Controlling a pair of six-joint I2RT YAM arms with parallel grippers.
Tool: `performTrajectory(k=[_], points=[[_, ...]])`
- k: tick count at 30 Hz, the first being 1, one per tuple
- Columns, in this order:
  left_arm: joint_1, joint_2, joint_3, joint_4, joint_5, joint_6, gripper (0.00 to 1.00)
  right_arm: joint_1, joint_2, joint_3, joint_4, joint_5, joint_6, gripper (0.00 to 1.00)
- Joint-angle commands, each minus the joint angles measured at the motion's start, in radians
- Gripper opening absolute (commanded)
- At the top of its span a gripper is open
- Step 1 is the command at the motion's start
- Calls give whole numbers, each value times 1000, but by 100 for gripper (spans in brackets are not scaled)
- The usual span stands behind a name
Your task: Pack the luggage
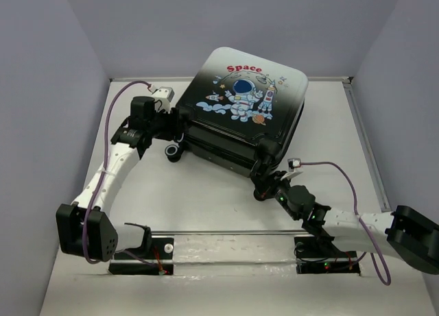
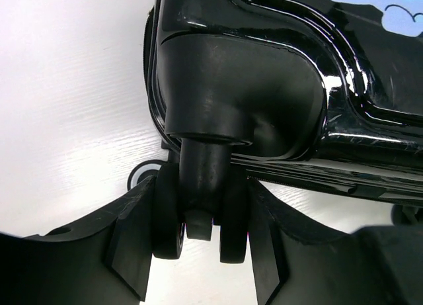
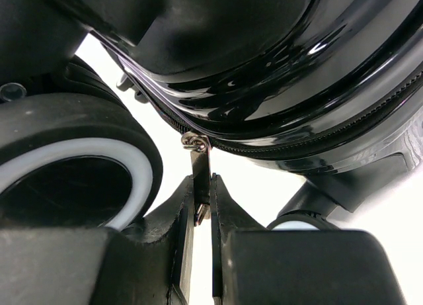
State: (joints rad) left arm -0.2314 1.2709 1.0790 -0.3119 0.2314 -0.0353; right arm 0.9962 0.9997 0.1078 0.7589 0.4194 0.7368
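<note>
The luggage (image 1: pixel 247 103), black fading to white with an astronaut and red "Space" print, lies flat at the back middle of the table. My left gripper (image 1: pixel 180 120) is at its left corner. In the left wrist view the left gripper (image 2: pixel 201 216) has its fingers pressed on both sides of a black twin caster wheel (image 2: pixel 168 219) under the glossy shell (image 2: pixel 277 47). My right gripper (image 1: pixel 264 186) is at the near corner. In the right wrist view the right gripper (image 3: pixel 203 186) is shut on the metal zipper pull (image 3: pixel 200 163) hanging from the zipper line (image 3: pixel 297 149).
Another caster wheel (image 1: pixel 171 151) sticks out at the suitcase's near left, on the white table (image 1: pixel 206 206). A black-and-white wheel (image 3: pixel 73 179) sits just left of the right fingers. Grey walls (image 1: pixel 41 90) enclose the table. A metal rail (image 1: pixel 226 232) runs between the arm bases.
</note>
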Motion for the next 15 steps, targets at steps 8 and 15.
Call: performTrajectory(k=[8, 15], points=[[-311, -94, -217, 449, 305, -412, 6, 21, -171, 147, -230, 10, -80, 7], [-480, -76, -257, 709, 345, -597, 6, 33, 108, 233, -94, 99, -123, 7]])
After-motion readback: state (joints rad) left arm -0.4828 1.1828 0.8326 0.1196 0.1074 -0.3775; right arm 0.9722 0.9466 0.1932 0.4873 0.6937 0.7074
